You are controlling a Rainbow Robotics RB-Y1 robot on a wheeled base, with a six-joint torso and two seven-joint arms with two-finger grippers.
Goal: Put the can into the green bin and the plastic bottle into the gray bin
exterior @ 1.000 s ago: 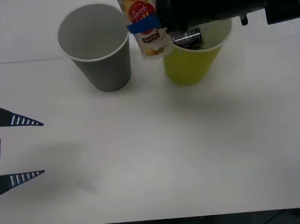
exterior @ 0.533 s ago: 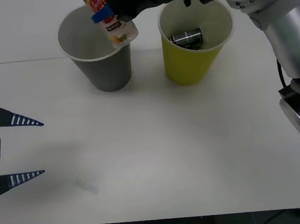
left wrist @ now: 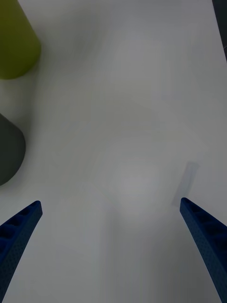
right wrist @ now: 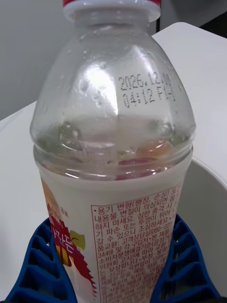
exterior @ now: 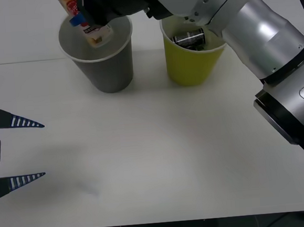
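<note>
Hiding its lower body, blue jaws clamp the plastic bottle (right wrist: 113, 156).

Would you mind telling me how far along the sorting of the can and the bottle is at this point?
Done: the can lies inside the green bin. In hand: the right gripper holds the plastic bottle, tilted, over the mouth of the gray bin, its blue fingers clamped on the label. Left: releasing the bottle into that bin. The left gripper waits open near the table's left edge.
</note>
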